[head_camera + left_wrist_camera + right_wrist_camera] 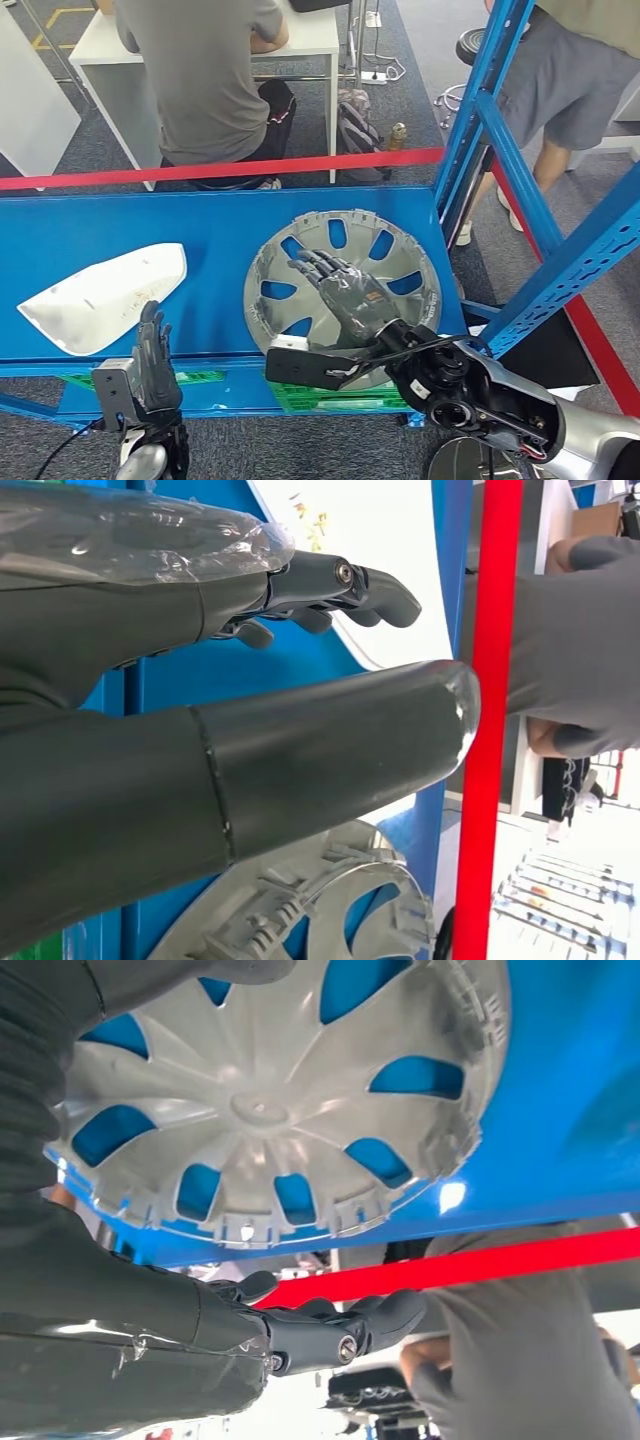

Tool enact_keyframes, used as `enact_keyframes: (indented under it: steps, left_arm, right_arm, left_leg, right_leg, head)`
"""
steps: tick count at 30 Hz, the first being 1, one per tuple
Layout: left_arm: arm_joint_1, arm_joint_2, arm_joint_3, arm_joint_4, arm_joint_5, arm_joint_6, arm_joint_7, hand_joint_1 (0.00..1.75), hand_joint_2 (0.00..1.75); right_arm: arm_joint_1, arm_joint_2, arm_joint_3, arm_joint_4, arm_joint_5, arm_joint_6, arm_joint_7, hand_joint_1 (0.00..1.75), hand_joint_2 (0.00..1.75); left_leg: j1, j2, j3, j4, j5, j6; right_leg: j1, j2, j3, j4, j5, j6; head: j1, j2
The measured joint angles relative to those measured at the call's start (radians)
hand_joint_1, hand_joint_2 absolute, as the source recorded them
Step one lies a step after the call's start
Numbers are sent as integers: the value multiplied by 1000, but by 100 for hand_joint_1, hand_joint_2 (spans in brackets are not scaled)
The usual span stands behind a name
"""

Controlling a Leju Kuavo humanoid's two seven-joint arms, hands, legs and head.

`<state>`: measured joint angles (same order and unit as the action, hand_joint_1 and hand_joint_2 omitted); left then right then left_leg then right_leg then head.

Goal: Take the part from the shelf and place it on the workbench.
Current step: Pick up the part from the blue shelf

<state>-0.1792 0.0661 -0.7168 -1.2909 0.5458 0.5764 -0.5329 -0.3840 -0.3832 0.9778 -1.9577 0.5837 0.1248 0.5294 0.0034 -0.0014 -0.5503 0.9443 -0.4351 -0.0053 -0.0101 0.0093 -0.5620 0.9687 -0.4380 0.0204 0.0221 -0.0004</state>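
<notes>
A silver wheel cover (392, 262) lies flat on the blue shelf (211, 225), towards its right end. My right hand (343, 290) reaches over its middle with fingers stretched out and apart, holding nothing. In the right wrist view a gap shows between the hand (226, 1330) and the wheel cover (287, 1110). A white curved panel (106, 295) lies on the shelf's left part. My left hand (155, 360) stands at the shelf's front edge just below the panel, fingers straight, empty. The left wrist view shows this hand (226, 730) between the panel (377, 540) and the wheel cover (317, 910).
Blue slanted shelf posts (483, 110) rise at the right. A red tape line (226, 168) runs behind the shelf. Beyond it a person sits at a white table (317, 35), and another person (573, 70) stands at the far right.
</notes>
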Motion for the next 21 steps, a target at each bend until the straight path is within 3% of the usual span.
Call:
enact_keyframes:
  steps: [8,21]
  left_arm:
    - [0,0,1,0,-7,0,7,0,0]
    - [0,0,2,0,-3,9,5,0,0]
  right_arm:
    - [-10,20,43,-2,-159,1,-37,0,175]
    - [-35,56,115,43,-283,-45,-82,0,175]
  left_leg:
    - [0,0,0,0,0,0]
    - [0,-1,0,0,0,0]
  right_leg:
    - [0,0,0,0,0,0]
    - [0,-1,0,0,0,0]
  head:
    - [0,0]
    - [0,0]
